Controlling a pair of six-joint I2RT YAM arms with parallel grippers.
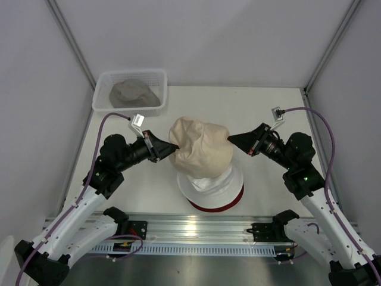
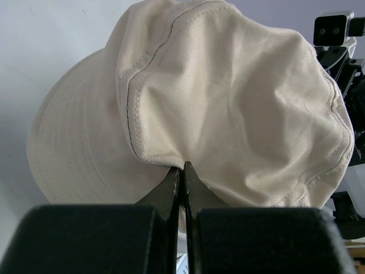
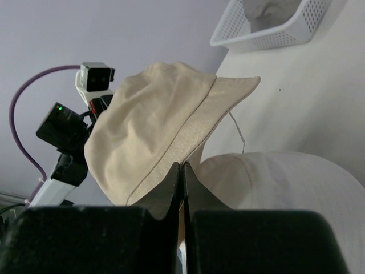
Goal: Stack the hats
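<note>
Cream-beige hat (image 1: pixel 199 148): held up at mid-table, stretched between the two grippers, crumpled and tilted.
Left gripper (image 1: pixel 172 149): clamped on the left edge of the cream-beige hat, fingers pressed together on a fold of fabric.
Right gripper (image 1: pixel 231 140): pinching the right side of the same hat at its brim, jaws closed tight on the cloth.
White hat (image 1: pixel 214 183): directly beneath the cream-beige hat, sitting on the dark red hat; contact with the cream-beige hat cannot be told.
Dark red hat (image 1: pixel 217 206): bottom of the pile, only its near brim showing.
Grey hat (image 1: pixel 132 93): inside the white basket (image 1: pixel 101 102) at the far left, well apart from both grippers.
</note>
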